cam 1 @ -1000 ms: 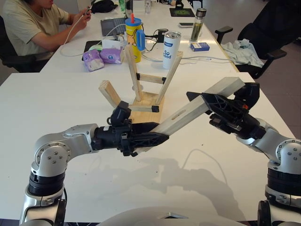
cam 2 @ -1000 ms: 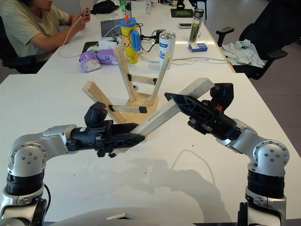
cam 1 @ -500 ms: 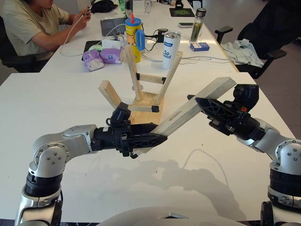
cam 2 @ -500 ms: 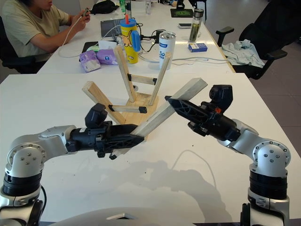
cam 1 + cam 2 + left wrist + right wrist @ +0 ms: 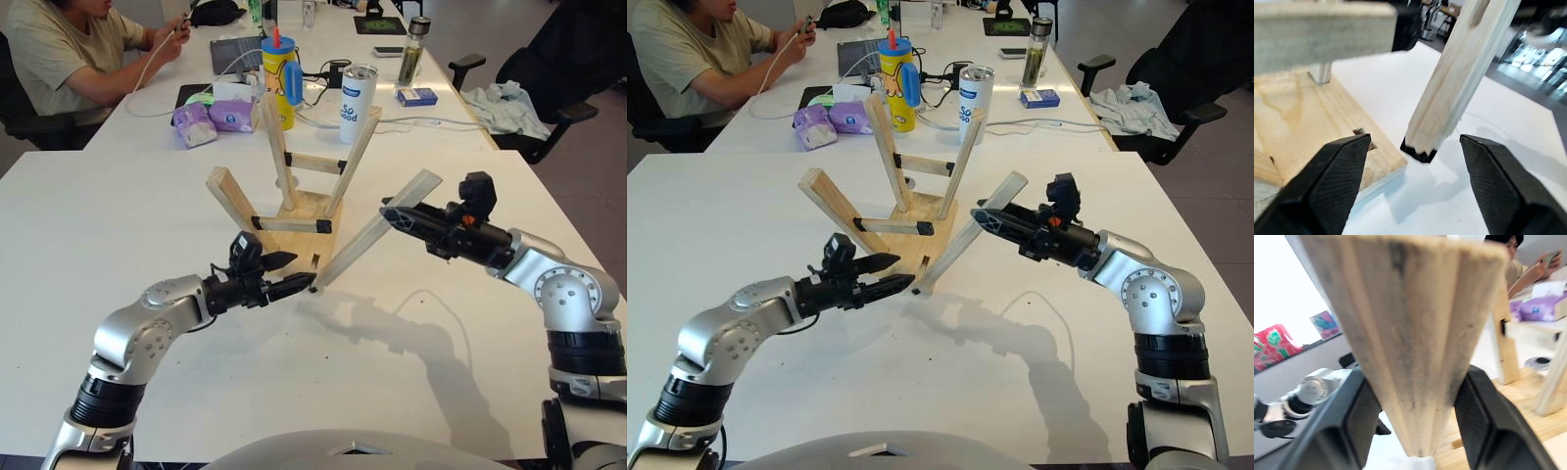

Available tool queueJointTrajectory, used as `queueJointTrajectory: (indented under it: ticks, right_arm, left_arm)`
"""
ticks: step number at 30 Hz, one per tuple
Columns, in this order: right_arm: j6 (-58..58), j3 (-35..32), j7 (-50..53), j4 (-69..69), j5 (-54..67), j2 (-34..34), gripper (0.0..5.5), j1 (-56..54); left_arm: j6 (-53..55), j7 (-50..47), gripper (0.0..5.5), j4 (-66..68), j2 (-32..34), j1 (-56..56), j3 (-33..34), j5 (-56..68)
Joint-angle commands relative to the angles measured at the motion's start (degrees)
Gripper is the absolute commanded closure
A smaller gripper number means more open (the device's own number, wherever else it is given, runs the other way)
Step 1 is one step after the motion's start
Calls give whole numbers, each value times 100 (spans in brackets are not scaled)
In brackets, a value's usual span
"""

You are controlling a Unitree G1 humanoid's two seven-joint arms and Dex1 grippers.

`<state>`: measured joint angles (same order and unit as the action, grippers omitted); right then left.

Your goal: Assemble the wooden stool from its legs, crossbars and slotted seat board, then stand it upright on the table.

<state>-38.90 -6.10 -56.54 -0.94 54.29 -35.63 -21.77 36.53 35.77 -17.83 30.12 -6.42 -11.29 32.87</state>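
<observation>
table: long white tabletop (image 5: 118, 215), with a second table butted on at the far end
far clutter: yellow drink bottle with blue handle (image 5: 277, 73), white printed tumbler (image 5: 358, 90), two purple tissue packs (image 5: 211, 119) and a white cable (image 5: 421, 122), all well behind the stool parts
stool so far: oblong pale plywood seat board (image 5: 306, 208) flat on the table with its underside up; three pale wooden legs (image 5: 279, 147) rise from it, splayed, joined by short wooden crossbars (image 5: 315, 164)
in the way: from the head views, the slanted stick crosses in front of the board's near right corner
task thing: loose pale wooden leg (image 5: 367, 240), tilted steeply, top end toward the robot's right, black-capped foot (image 5: 1419, 152) down just beside the board's near corner; touching the table or a hair above it, hard to say
right gripper (image 5: 394, 213): clamped on the loose leg's upper part, one finger on each flat side
left gripper (image 5: 302, 269): low over the table, fingers (image 5: 1337, 171) spread apart, nothing held
leg vs left gripper: the foot sits beyond the two fingertips, apart from both
</observation>
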Motion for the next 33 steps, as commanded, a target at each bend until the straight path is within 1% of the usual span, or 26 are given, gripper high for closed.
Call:
queueJointTrajectory:
  ticks: [1,5,7,10,15,19,26,33]
  right_arm:
    - [511,158,-393,528,-563,177,343,-370]
    - [965,284,-578,918,-1037,408,343,-506]
    - [1095,307,-641,993,-1202,474,343,-505]
    - [1308,410,-777,1127,-1499,528,343,-567]
    - [1746,628,-1007,1273,-2089,429,345,-768]
    - [1965,940,-1202,1045,-2556,284,345,-963]
    - [1930,1448,-1263,739,-3041,239,345,-1081]
    - [1796,1730,-1106,845,-3136,430,345,-1137]
  left_arm:
    - [-503,-97,210,495,-113,-96,-569,-969]
    - [-709,49,210,1083,-185,-267,-1040,-1638]
    - [-740,175,210,1353,-117,-350,-1322,-1993]
    - [-672,331,210,1520,-18,-393,-1491,-2240]
    - [-531,528,210,1594,93,-380,-1598,-2465]
    - [-484,578,210,1578,35,-299,-1610,-2462]
    - [-443,464,210,1594,-135,-207,-1632,-2486]
    - [-515,394,210,1721,-295,-175,-1660,-2588]
